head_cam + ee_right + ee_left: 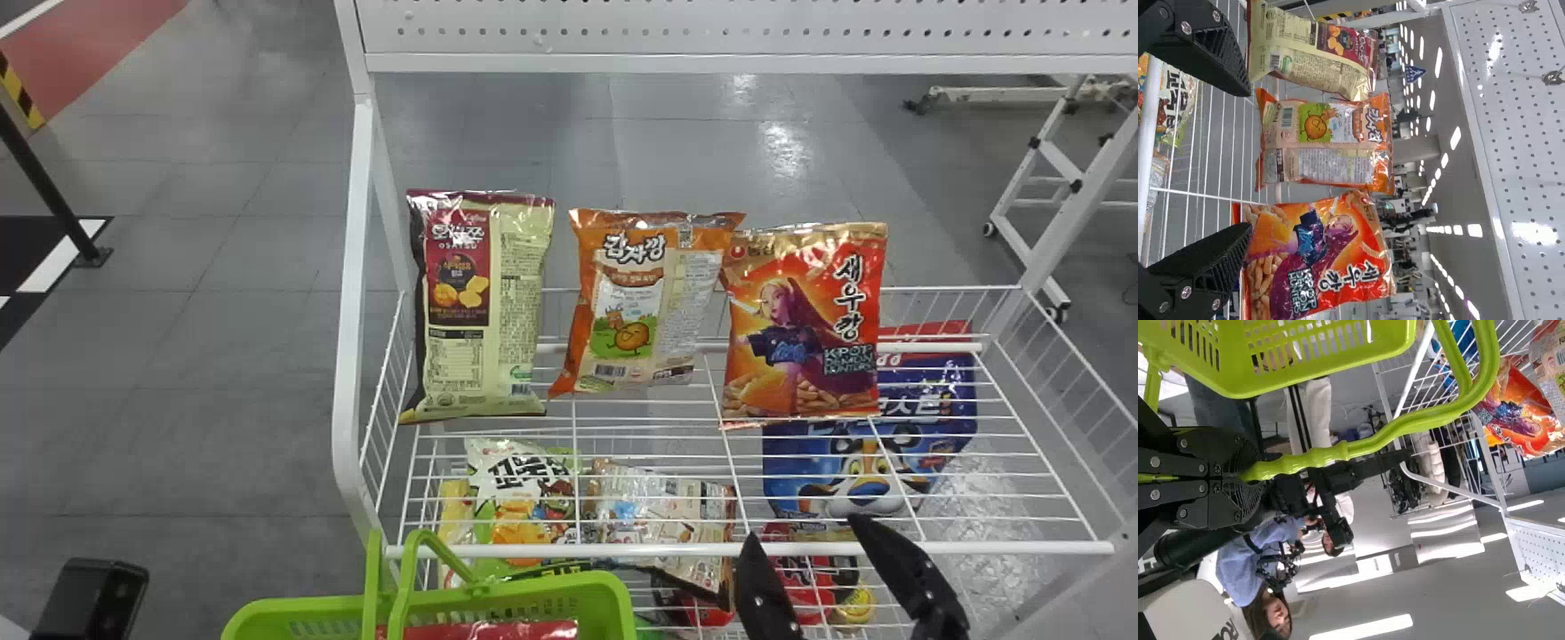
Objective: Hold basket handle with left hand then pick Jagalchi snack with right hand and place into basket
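Nearest, the left hand (pixel 1251 470) is pinching the basket handle (pixel 1405 427), so the holding part looks done; below the front of the rack, the green basket (pixel 533 584) has a red packet (pixel 489 631) inside. The right hand (pixel 805 529) is at the rack's front edge, spread and holding nothing; the pick and the placing seem left to do, unless that red packet is the one wanted. Farther in, on the wire shelf (pixel 978 548), three packets stand upright side by side: a cream and maroon packet (pixel 484 307), an orange and cream packet (pixel 645 302) and a red-orange packet (pixel 805 324); I cannot tell which packet is the Jagalchi snack, though it is none of these three; the right hand would need to go inward, close on it and bring it back over the basket.
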`<state>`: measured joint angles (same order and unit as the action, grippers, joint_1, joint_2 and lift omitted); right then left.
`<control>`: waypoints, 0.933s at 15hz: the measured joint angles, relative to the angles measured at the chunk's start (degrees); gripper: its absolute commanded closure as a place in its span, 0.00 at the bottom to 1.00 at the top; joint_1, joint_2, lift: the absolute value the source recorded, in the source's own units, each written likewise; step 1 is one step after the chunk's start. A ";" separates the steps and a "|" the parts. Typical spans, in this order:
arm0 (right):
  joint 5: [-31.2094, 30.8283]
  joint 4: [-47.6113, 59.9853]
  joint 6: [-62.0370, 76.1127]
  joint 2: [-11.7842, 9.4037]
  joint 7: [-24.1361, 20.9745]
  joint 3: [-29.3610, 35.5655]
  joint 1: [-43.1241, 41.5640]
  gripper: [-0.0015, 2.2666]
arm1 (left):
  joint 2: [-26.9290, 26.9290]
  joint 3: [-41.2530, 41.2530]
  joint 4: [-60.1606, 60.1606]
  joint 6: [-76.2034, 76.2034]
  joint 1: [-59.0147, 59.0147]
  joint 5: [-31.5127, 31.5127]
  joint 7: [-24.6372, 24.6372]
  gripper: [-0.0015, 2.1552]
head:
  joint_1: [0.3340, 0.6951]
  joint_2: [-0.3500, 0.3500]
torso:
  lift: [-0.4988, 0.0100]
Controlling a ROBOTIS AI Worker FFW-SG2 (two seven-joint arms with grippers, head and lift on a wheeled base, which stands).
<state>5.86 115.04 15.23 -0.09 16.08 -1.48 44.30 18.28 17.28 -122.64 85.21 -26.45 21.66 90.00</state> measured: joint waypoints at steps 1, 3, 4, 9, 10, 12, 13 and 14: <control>-0.11 -1.33 2.52 0.00 -0.04 0.07 0.48 0.05 | 0.00 0.00 0.11 -0.05 0.00 -0.01 0.00 1.00 | 1.00 0.48 | 0.96; 0.13 -2.16 6.96 0.00 -0.06 0.45 1.92 0.05 | 0.00 -0.06 0.10 0.03 0.00 -0.04 0.00 1.00 | 1.00 0.46 | 0.96; 0.28 -2.02 7.98 0.00 -0.14 0.71 2.42 0.05 | 0.00 -0.11 -0.02 0.15 -0.01 -0.05 0.00 1.00 | 1.00 0.45 | 0.96; 0.89 -1.81 8.08 0.00 -0.17 1.86 3.21 0.05 | -0.06 -0.26 -0.42 0.35 -0.61 -0.12 0.00 1.00 | 1.00 0.40 | 0.96; 0.90 -1.83 8.02 0.00 -0.17 1.91 3.38 0.05 | -0.09 -0.38 -0.47 0.35 -0.61 -0.12 0.00 1.00 | 1.00 0.39 | 0.96; 1.15 -1.83 7.93 0.00 -0.17 2.05 3.64 0.05 | -0.20 -0.56 -0.56 0.36 -0.62 -0.17 0.00 1.00 | 1.00 0.38 | 0.96; 1.33 -1.83 7.94 0.00 -0.17 2.11 3.75 0.05 | -0.22 -0.61 -0.57 0.36 -0.62 -0.20 0.00 1.00 | 1.00 0.38 | 0.96; 1.46 -1.77 8.00 0.00 -0.17 2.17 3.85 0.05 | -0.23 -0.61 -0.61 0.36 -0.64 -0.21 0.00 1.00 | 1.00 0.37 | 0.96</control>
<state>7.32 113.27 23.23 -0.09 15.91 0.69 48.15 18.04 16.67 -123.25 85.57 -27.09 21.45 90.00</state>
